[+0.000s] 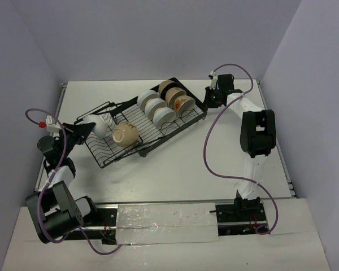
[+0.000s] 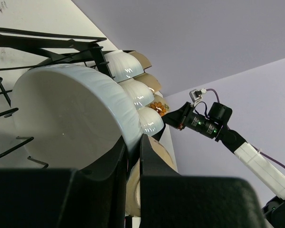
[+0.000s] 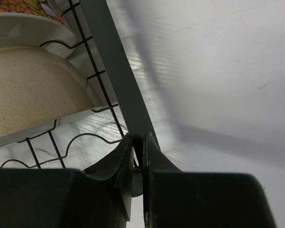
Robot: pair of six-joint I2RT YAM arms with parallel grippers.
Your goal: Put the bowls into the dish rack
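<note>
The black wire dish rack point(image 1: 148, 125) lies at an angle mid-table. Several white and tan bowls point(image 1: 158, 107) and an orange-patterned bowl point(image 1: 182, 103) stand on edge in its right section. A cream bowl point(image 1: 125, 134) lies in the left section. My left gripper point(image 1: 95, 127) is shut on the rim of a white bowl point(image 1: 105, 123) at the rack's left end. In the left wrist view that bowl point(image 2: 71, 118) fills the left-middle part of the frame with the gripper point(image 2: 133, 148) pinching its rim. My right gripper point(image 1: 207, 102) is shut on the rack's right edge bar point(image 3: 115, 80), as the right wrist view point(image 3: 138, 148) shows. No black bowl shows.
A purple cable point(image 1: 208, 152) loops over the table right of the rack. A white taped strip point(image 1: 164, 221) runs along the near edge between the arm bases. Grey walls close in the table at the back and both sides. The right arm point(image 2: 206, 124) shows beyond the row of bowls.
</note>
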